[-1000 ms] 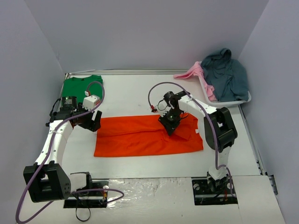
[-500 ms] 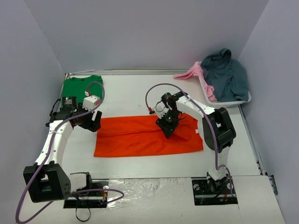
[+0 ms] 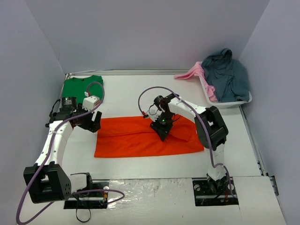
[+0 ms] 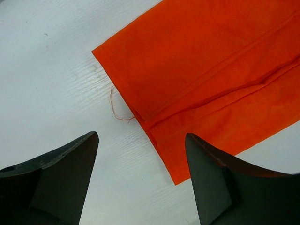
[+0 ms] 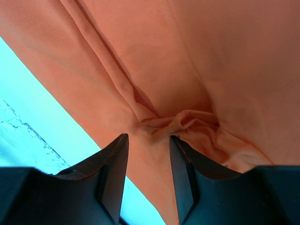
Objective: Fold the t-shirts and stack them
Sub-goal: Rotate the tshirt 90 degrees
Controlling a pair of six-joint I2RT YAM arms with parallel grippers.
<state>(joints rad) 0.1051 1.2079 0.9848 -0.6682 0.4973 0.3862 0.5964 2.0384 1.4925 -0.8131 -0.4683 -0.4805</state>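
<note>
Orange shirt [image 3: 136,138] lay flat as a long band across the middle of the table [image 3: 131,93] in the top view, with the green shirt [image 3: 79,86] folded at the far left corner, well apart from it. A bin [image 3: 234,103] of pink and grey clothes sat far right. The left claw [image 3: 93,124] hung at the band's left end; the right claw [image 3: 161,131] pointed down onto its middle.

Only the left wrist view showed the left claw [image 4: 140,138] spread wide with nothing between its fingers, above the orange shirt's [image 4: 211,70] layered corner and a loose thread [image 4: 115,105].

Only the right wrist view showed a ruck in the orange shirt [image 5: 211,56] at the right claw's [image 5: 149,137] tips. Its fingers stood slightly apart; whether they pinched the cloth I cannot tell.
</note>
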